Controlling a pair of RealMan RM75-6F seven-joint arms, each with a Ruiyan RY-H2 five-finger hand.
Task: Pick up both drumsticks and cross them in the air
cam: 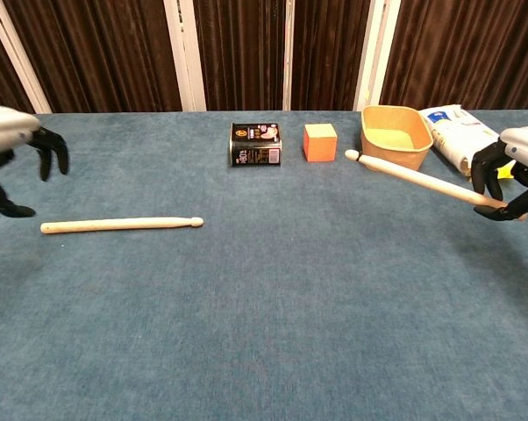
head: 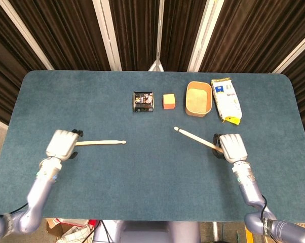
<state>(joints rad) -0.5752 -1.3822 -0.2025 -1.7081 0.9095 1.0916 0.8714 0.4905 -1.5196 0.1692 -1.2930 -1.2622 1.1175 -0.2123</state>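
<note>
The right hand grips the butt of the right stick right of the table's centre; its dark fingers curl round the wood, and the stick is lifted, slanting up and away to the left, its tip ending in front of the tub in the chest view; the shaft is clear of the cloth along its length.

The left stick lies flat on the table, left of centre, tip pointing right; the left hand hovers over its butt end; in the chest view the fingers are spread and hooked downward, above the stick and holding nothing; from the head view the hand covers the butt, so whether any fingertip touches the wood is hard to say, though the chest view suggests a gap.

Along the far side stand a dark tin, an orange block, the tub and a white pouch lying flat, in that order from left to right; the tin and block are near each other, the tub just beside the pouch; all are well apart from the left stick.
</note>
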